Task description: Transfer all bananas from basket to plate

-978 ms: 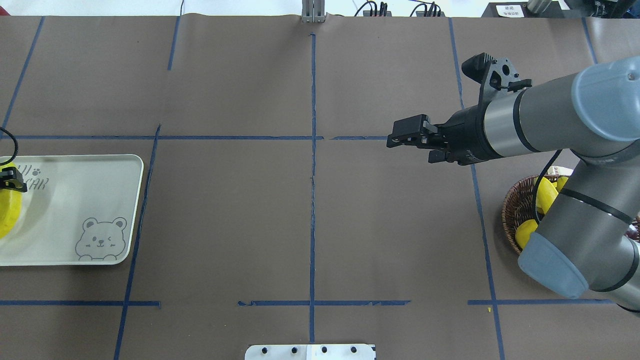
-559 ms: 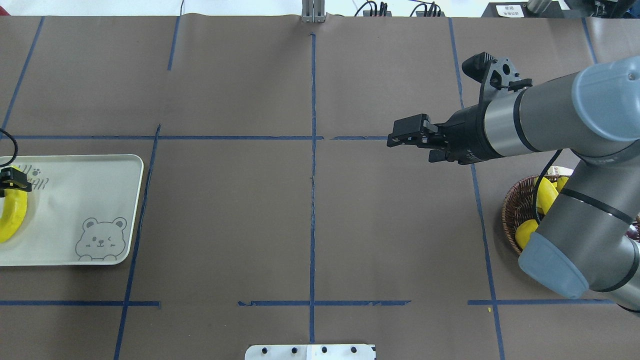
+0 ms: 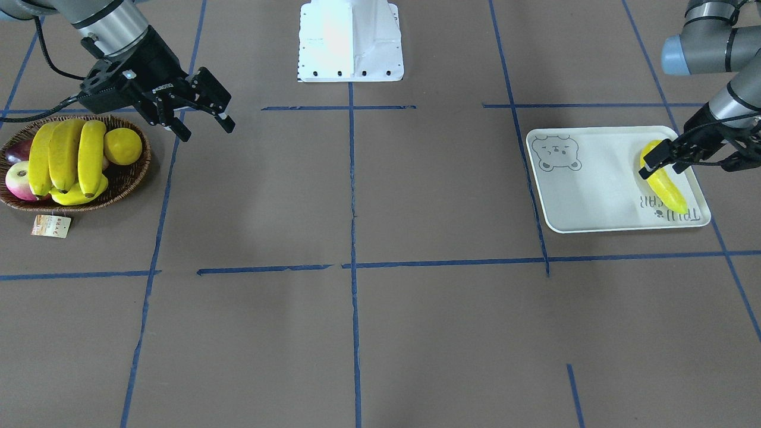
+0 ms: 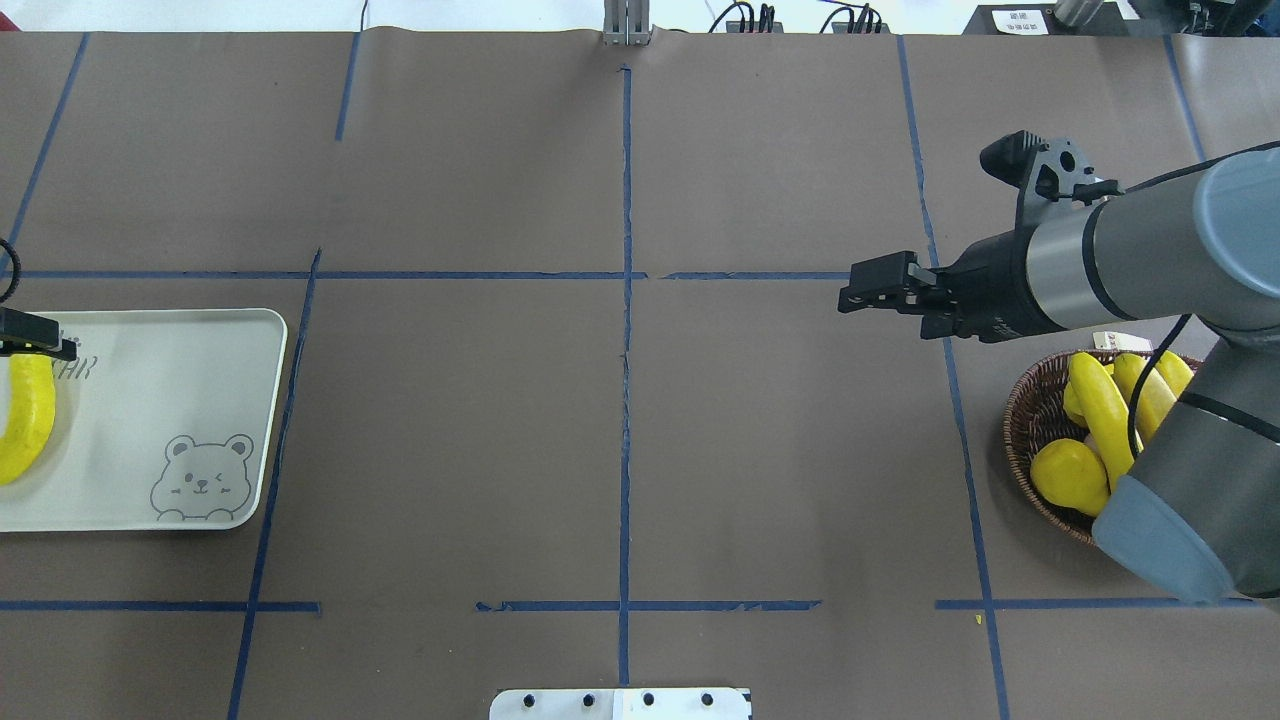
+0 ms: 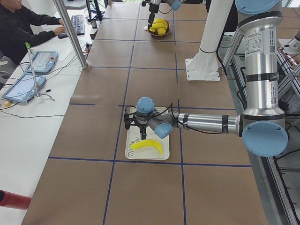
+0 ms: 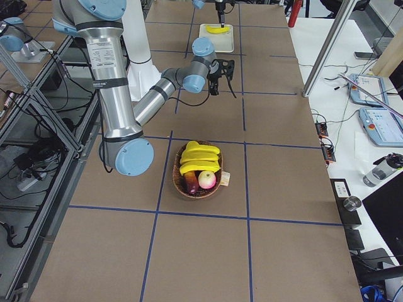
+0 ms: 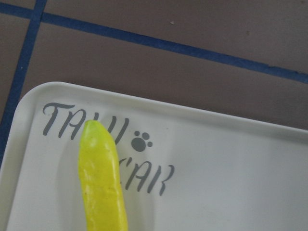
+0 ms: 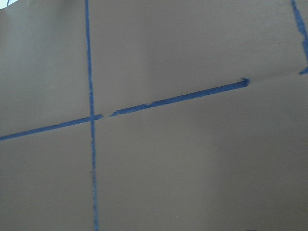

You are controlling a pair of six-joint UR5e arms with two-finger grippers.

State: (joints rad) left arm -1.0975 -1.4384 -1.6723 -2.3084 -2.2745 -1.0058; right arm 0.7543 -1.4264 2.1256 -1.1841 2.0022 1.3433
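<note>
One banana point(image 3: 664, 187) lies loose on the off-white plate point(image 3: 594, 190), near the lettering; the left wrist view shows its tip point(image 7: 101, 178) over the print. My left gripper point(image 3: 684, 159) hovers open just above that banana's end, at the frame edge in the overhead view point(image 4: 25, 335). Several bananas point(image 3: 62, 154) lie side by side in the brown wicker basket point(image 3: 128, 178). My right gripper point(image 3: 207, 128) stands open over bare table beside the basket, holding nothing; from overhead the right gripper point(image 4: 870, 290) is left of the basket point(image 4: 1020, 420).
A yellow round fruit point(image 3: 123, 145), a pink apple point(image 3: 19, 178) and a dark fruit share the basket. A paper tag point(image 3: 52, 226) lies beside it. The white robot base point(image 3: 349, 38) is at the table's edge. A person point(image 5: 21, 26) sits at a side desk.
The banana has come down flat on the plate and my left gripper has let go and drawn back a little. My right arm has pulled back toward the basket, uncovering the fruit.
</note>
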